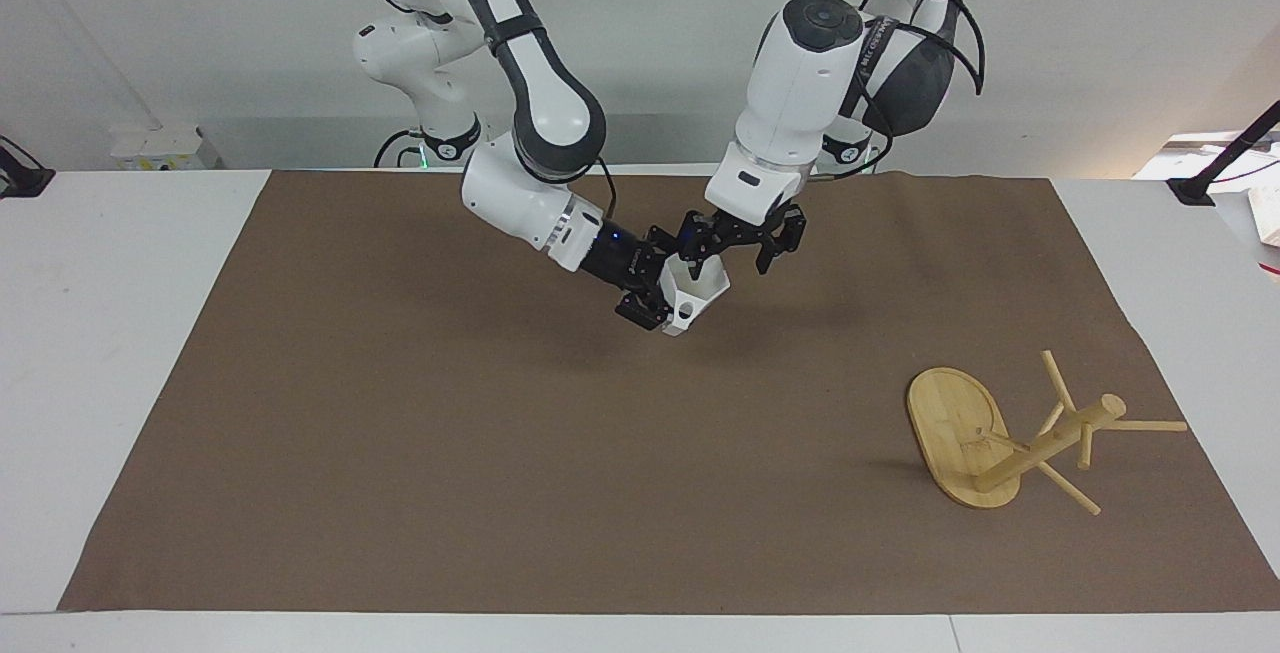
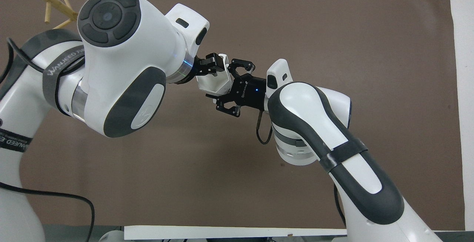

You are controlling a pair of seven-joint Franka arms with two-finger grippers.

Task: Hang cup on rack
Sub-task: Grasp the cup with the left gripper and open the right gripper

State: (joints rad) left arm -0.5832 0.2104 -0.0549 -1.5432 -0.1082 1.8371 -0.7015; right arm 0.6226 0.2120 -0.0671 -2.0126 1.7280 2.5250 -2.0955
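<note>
- The cup (image 1: 692, 295) is a small white faceted mug. Its walls are flat panels that narrow toward the base, and its rim forms an angular outline.
- The angular loop handle of the cup faces away from the robots in the facing view, with a dark opening visible through the loop.
- The cup is held in the air over the middle of the brown mat (image 1: 500, 453), clear of the surface. Its mouth is tipped upward and toward the left arm's end of the table.
- The right gripper (image 1: 650, 295) is clamped on the cup from the side. The right arm reaches in low, its wrist nearly level.
- In the overhead view the right gripper (image 2: 224, 92) shows its dark linkages on either side of the cup (image 2: 213, 84), with one finger at each flank of the white body.
- The left gripper (image 1: 730, 251) is directly over the cup mouth, pointing down. Its fingers are spread, with one fingertip at the rim. It cannot be told whether that fingertip touches the rim.
- In the overhead view the left gripper (image 2: 209, 66) overlaps the edge of the cup lying farther from the robots.
- The rack (image 1: 1010, 438) is a light bamboo mug tree with an oval base, a round post and thin angled pegs. It stands on the mat toward the left arm's end of the table, well apart from the cup, with no mug on its pegs.
</note>
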